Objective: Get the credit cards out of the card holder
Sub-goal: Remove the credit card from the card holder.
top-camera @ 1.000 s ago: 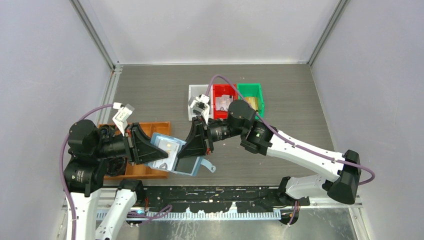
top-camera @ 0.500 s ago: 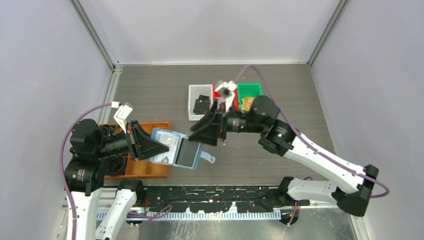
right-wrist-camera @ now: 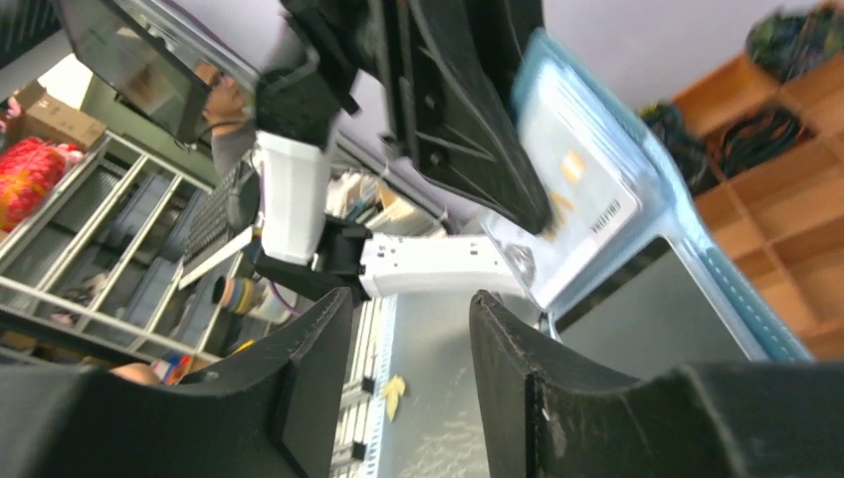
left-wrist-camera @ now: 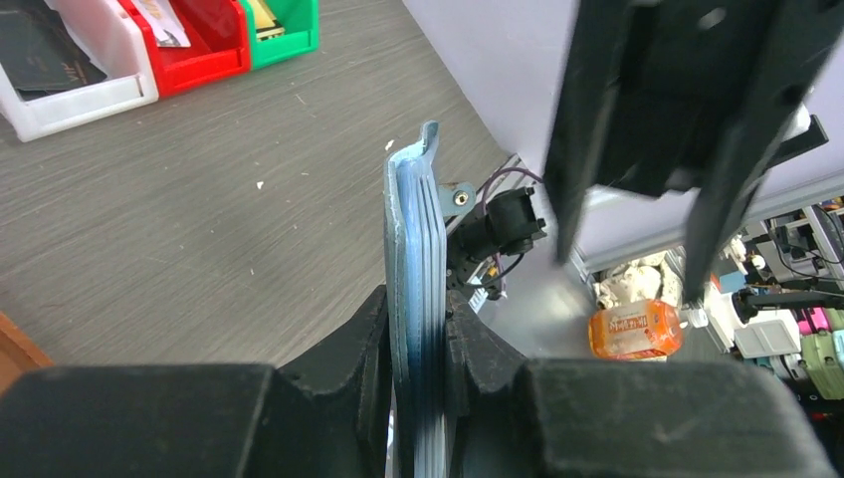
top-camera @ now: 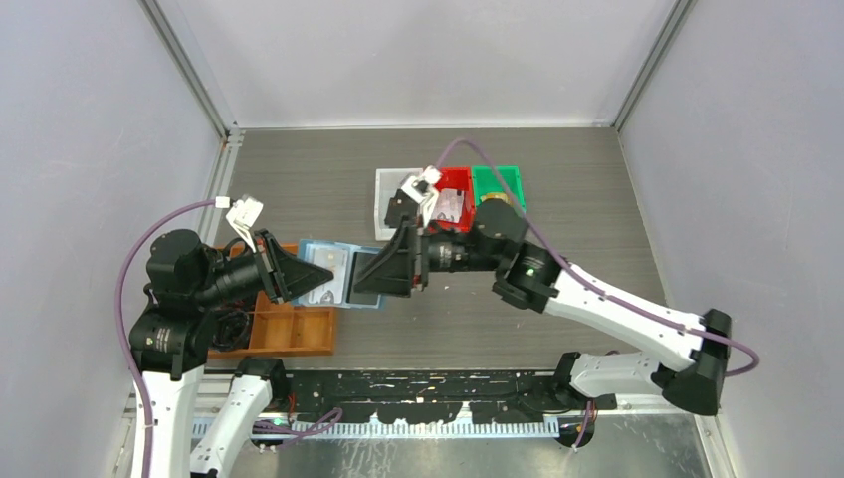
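Note:
My left gripper (top-camera: 320,280) is shut on the teal-blue card holder (top-camera: 338,271) and holds it open above the table. Seen edge-on in the left wrist view, the card holder (left-wrist-camera: 413,239) is pinched by my left gripper (left-wrist-camera: 416,314). The right wrist view shows a pale grey credit card (right-wrist-camera: 577,189) in the holder's upper half and a black card (right-wrist-camera: 657,309) in its lower half. My right gripper (top-camera: 373,275) is open at the holder's right edge; nothing lies between the fingers of the right gripper (right-wrist-camera: 408,304). Another black card (top-camera: 399,208) lies in the white bin.
A white bin (top-camera: 382,227), a red bin (top-camera: 453,198) and a green bin (top-camera: 498,187) stand in a row behind the grippers. The brown wooden tray (top-camera: 291,330) sits under the left arm near the table's front left.
My right gripper opened, drew back toward the bins, then returned to the holder's right edge. The left arm lowered the card holder and moved it farther from the table's front edge.

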`<action>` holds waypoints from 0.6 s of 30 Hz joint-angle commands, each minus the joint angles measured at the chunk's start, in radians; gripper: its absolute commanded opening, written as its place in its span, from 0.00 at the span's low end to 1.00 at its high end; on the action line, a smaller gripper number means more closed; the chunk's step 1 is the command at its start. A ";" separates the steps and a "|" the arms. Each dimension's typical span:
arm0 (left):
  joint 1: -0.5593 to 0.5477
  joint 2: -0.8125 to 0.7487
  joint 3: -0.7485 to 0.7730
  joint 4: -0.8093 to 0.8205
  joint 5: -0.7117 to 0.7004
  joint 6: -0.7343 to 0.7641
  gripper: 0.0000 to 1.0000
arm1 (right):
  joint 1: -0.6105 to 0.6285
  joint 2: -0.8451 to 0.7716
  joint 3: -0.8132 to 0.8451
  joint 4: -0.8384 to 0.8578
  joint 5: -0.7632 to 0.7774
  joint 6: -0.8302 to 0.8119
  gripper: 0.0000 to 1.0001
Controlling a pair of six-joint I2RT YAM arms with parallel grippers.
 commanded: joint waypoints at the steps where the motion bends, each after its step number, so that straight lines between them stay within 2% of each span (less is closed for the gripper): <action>1: 0.002 0.003 0.049 0.053 0.016 -0.018 0.00 | 0.020 0.043 -0.019 0.117 -0.049 0.072 0.52; 11: 0.002 0.006 0.022 0.184 0.175 -0.176 0.00 | 0.019 0.076 -0.059 0.120 -0.053 0.049 0.50; 18: 0.002 -0.005 -0.002 0.269 0.232 -0.270 0.00 | 0.018 0.078 -0.067 0.144 -0.040 0.051 0.49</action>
